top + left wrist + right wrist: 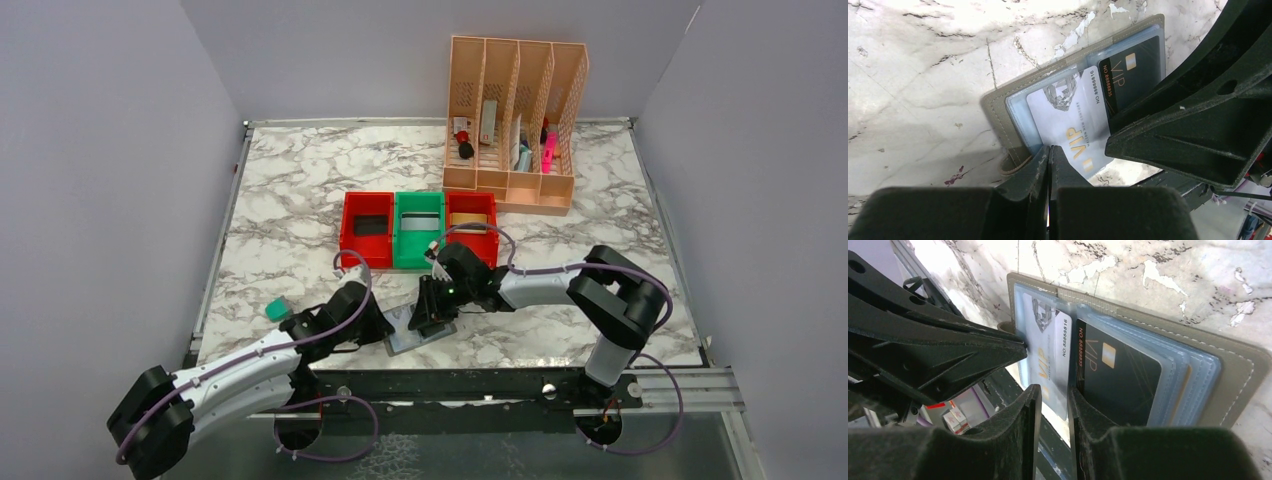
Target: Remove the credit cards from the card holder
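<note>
**1. Ref. landmark.** The card holder [1238, 375] is laid open, pockets up, on the marble table [923, 75]. All pos. below are given rel. to it.

**2. L gripper** [1049, 160]. The jaws are fully closed. The tip is set at the holder's outer edge on the silver-card panel, just beside the clasp tab. Whether that edge is pinched or only pressed cannot be told. Purpose (judged): the holder is anchored so that it is not dragged along when a card is pulled.

**3. R gripper** [1053, 395]. The jaws are held part-open w/ a narrow gap. They are positioned over the holder's side nearest the arm bases, approx. at the fold. The silver card [1063, 120] is seen through the gap, but no clamp on it is confirmed.

**4. Cards.**
- The silver card is still seated in its clear pocket.
- The black card [1118, 375] is seated in the pocket on the other panel, over further blue-grey pocket layers.

**5. Other.** A row of red and green bins [418, 262] is placed beyond the holder, well apart from it. It is prob. the drop-off pt., but this is not confirmed.

**6. Step in hand (judged).** The silver card is to be extracted. Neither visible card is out.
</note>
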`<act>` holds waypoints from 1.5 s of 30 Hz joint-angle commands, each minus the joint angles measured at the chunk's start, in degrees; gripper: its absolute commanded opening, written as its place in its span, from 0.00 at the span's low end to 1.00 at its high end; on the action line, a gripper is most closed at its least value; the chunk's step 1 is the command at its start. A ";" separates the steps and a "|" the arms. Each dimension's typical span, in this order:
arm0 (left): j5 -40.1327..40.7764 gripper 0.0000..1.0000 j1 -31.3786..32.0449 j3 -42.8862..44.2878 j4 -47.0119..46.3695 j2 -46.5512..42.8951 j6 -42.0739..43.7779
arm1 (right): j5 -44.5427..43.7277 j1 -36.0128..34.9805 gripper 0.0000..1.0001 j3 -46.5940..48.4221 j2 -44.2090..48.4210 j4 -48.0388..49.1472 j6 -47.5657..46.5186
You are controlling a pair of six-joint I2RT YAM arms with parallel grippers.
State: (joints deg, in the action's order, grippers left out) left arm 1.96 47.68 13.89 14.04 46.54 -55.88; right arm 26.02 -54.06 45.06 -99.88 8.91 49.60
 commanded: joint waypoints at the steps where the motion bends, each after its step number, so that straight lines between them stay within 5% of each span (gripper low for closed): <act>1: 0.64 0.04 0.04 -2.44 3.53 -0.64 -0.13 | 5.12 -0.25 0.29 -0.96 -1.46 6.70 3.42; 13: 0.41 0.02 0.03 -3.77 3.46 -4.05 -1.32 | 3.97 -0.25 0.22 -0.68 0.35 7.03 4.21; 25: 0.50 0.02 0.00 -4.00 3.21 -4.25 -1.69 | -12.91 -2.18 0.35 2.98 -2.13 -8.43 -1.05; 45: 0.65 0.01 -0.01 -3.44 3.68 -3.68 -0.84 | -1.09 0.54 0.01 -2.30 2.98 3.18 2.09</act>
State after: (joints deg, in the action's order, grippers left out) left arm 2.00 47.68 11.51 14.37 42.28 -57.69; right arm 21.52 -54.98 45.12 -99.18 8.97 51.07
